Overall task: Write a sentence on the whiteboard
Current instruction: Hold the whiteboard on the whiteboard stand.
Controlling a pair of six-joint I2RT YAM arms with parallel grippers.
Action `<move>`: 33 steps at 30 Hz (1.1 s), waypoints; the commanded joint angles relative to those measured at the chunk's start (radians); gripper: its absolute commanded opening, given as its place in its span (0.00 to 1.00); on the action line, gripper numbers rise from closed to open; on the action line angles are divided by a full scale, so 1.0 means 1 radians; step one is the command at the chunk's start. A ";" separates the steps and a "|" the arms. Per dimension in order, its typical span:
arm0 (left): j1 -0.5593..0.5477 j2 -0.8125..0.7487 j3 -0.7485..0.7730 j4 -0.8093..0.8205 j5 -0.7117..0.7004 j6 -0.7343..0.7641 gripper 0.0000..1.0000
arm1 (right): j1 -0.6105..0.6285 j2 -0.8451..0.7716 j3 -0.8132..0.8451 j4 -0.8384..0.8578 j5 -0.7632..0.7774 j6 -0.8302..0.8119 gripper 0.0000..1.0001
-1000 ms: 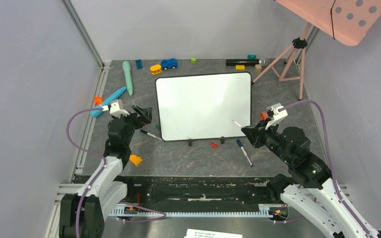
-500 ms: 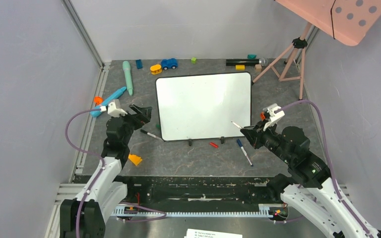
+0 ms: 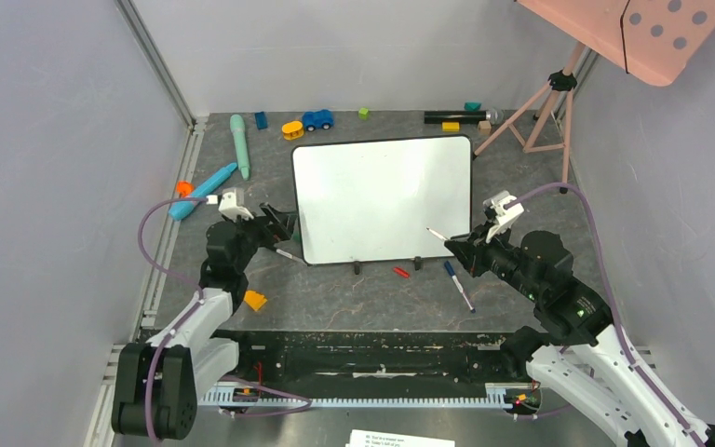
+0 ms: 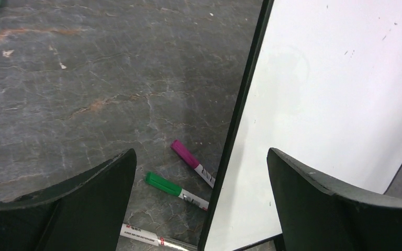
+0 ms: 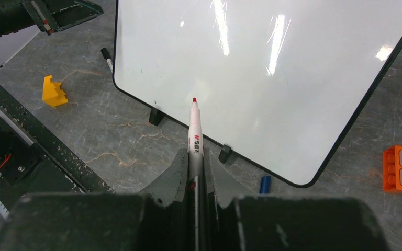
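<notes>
The grey, marbled surface [image 3: 335, 303] sat between pale walls, and your whiteboard [image 3: 382, 200] stood propped on it at the centre of the top view. Its face was plain glossy white. Two black feet [image 3: 357, 267] showed along its lower rim.

Your right fingers [image 3: 456, 250] were clamped tight on one red-tipped marker [image 5: 194, 125]. They sat just off the board's lower right corner. In the right wrist view the tip pointed up the frame, over the board's lower rim between the two feet. I could not tell whether it touched. Your left fingers [image 3: 277, 223] were spread wide just beside the board's left edge. In the left wrist view the black rim ran down between them. I could not tell whether they touched it.

Three markers lay against that left rim in the left wrist view:
- one purple-capped marker [image 4: 191, 161]
- one green-capped marker [image 4: 172, 188]
- one white barrel [image 4: 146, 236] at the bottom of the frame

A fourth, the blue-capped marker [image 3: 457, 284], lay below the board's lower right corner, close under the right fingers. One small red piece [image 3: 400, 272] lay between the feet.

One orange wedge [image 3: 255, 300] sat at lower left, near the left arm. Two long blue-green toy pens [image 3: 239, 144] lay at upper left. One blue toy car [image 3: 317, 119] and one yellow piece [image 3: 291, 129] stood above the board's top edge. A pink tripod [image 3: 540, 112] stood at upper right under the pink dotted panel [image 3: 642, 33].
</notes>
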 commanded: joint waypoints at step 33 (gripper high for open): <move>-0.002 0.000 0.004 0.136 0.262 0.121 1.00 | 0.001 -0.012 -0.021 0.069 -0.040 0.007 0.00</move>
